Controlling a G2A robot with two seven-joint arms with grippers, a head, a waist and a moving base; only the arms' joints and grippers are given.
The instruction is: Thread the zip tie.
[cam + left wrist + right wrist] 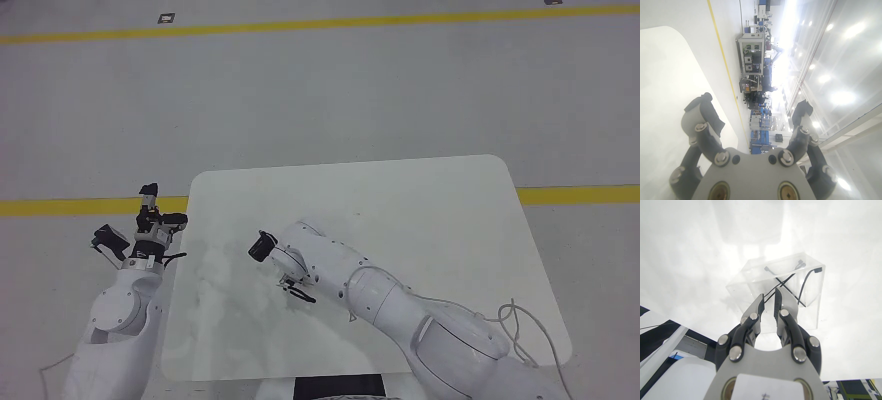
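Clear plastic forms the small box (811,317) on the white tabletop (430,210). It keeps the black zip ties (786,281) corralled, loosely crossed inside with their heads toward the far wall. The right gripper (769,293) tips down over the box's near edge. Its jaws are narrowed to a slim gap with two tie strands running between them, seemingly not yet pinched. The left gripper (755,101) sits at the tabletop's left edge, jaws spread wide and empty, pointing out across the room, probably parked to receive a tie.
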